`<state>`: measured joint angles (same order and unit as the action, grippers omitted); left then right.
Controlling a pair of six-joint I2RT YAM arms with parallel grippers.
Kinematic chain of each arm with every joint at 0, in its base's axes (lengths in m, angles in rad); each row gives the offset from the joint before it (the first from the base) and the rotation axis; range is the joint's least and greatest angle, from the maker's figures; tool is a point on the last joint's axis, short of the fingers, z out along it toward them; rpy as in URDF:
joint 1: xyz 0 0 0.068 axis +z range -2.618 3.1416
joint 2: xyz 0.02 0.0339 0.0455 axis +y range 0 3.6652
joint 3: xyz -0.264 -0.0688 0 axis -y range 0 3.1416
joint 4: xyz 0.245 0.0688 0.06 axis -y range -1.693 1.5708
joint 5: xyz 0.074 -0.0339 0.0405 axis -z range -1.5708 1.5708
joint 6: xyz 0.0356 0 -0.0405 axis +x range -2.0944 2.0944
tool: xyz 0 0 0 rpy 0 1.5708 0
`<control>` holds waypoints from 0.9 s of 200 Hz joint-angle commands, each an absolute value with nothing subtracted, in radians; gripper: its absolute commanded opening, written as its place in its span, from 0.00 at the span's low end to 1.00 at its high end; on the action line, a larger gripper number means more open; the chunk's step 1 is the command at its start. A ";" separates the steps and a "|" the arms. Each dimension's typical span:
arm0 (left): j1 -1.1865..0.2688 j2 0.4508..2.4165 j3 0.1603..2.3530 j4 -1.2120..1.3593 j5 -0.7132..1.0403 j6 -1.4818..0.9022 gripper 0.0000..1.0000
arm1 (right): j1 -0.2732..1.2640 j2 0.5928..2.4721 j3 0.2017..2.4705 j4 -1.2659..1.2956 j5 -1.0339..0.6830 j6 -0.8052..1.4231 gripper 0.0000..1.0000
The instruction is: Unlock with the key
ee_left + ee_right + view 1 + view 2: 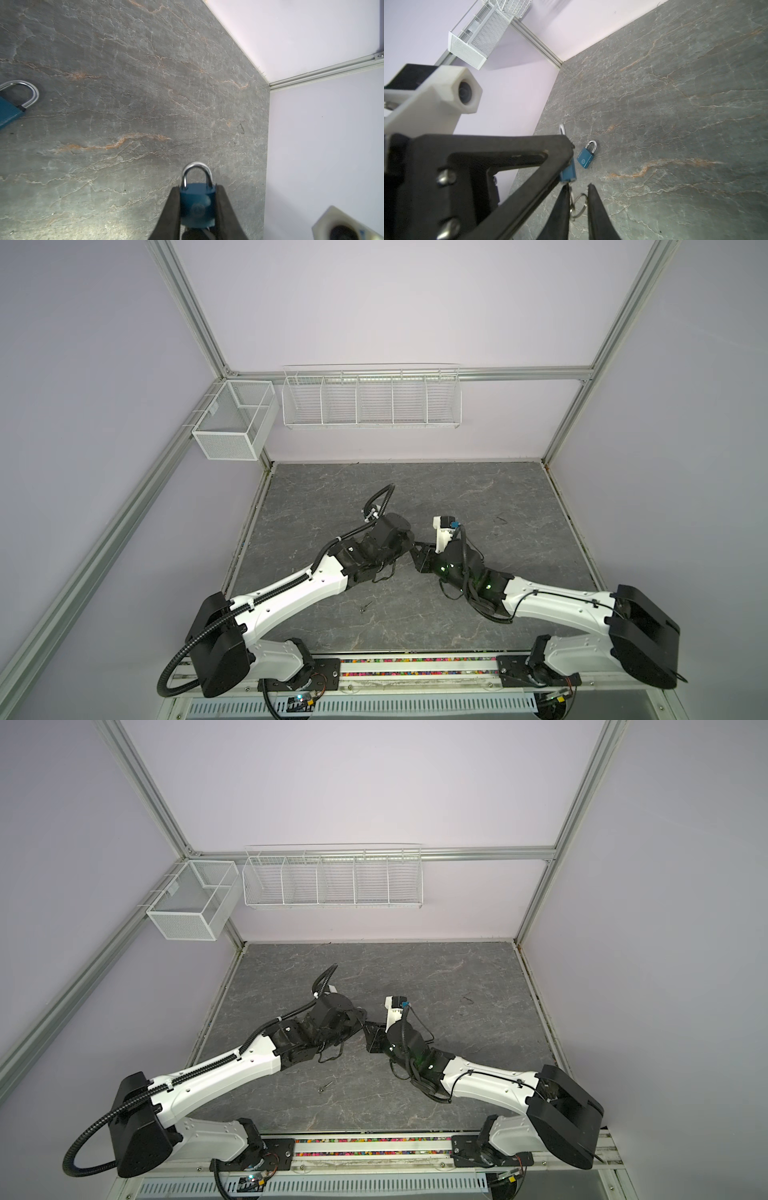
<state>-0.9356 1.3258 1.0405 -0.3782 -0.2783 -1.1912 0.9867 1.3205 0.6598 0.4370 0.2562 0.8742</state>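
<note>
Blue padlock (pixel 196 204) between left claw (pixel 197 188) tips

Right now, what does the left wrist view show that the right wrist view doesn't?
Left wrist only: the held padlock face-on, both shackle legs seated, clamped in the left gripper. Right wrist only: the key ring hanging under that padlock, between the open fingers of the right gripper. Both: the spare padlock lying on the table.

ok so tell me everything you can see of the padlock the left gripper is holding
The padlock has a blue, metal-looking body with a faint round emblem and a silver shackle, both legs seated in the body. The left gripper clamps its two sides. A key ring hangs under its base, between the parted fingers of the right gripper.
</note>
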 commanded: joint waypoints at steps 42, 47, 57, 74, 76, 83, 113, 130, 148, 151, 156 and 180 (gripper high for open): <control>-0.908 1.286 1.039 -0.397 -0.342 -1.151 0.00 | 0.993 1.262 0.591 0.558 0.181 0.838 0.26; -0.906 1.283 1.036 -0.396 -0.343 -1.151 0.00 | 0.993 1.260 0.591 0.562 0.179 0.839 0.26; -0.906 1.281 1.036 -0.397 -0.343 -1.151 0.00 | 0.992 1.258 0.595 0.568 0.174 0.840 0.25; -0.905 1.279 1.036 -0.394 -0.340 -1.149 0.00 | 0.991 1.266 0.624 0.529 0.177 0.840 0.20; -0.905 1.278 1.037 -0.393 -0.339 -1.149 0.00 | 0.990 1.268 0.627 0.523 0.178 0.841 0.20; -0.905 1.279 1.038 -0.393 -0.338 -1.148 0.00 | 0.990 1.274 0.632 0.524 0.174 0.841 0.20; -0.905 1.275 1.033 -0.391 -0.329 -1.149 0.00 | 0.982 1.284 0.644 0.536 0.166 0.835 0.15; -0.905 1.273 1.032 -0.389 -0.327 -1.150 0.00 | 0.983 1.292 0.649 0.553 0.157 0.827 0.14; -0.905 1.269 1.033 -0.388 -0.321 -1.149 0.00 | 0.981 1.304 0.665 0.541 0.156 0.822 0.12; -0.905 1.268 1.033 -0.388 -0.320 -1.149 0.00 | 0.981 1.306 0.665 0.541 0.156 0.821 0.12; -0.905 1.269 1.032 -0.387 -0.318 -1.149 0.00 | 0.981 1.309 0.666 0.541 0.159 0.821 0.11; -0.906 1.265 1.031 -0.387 -0.312 -1.153 0.00 | 0.980 1.317 0.670 0.543 0.167 0.822 0.10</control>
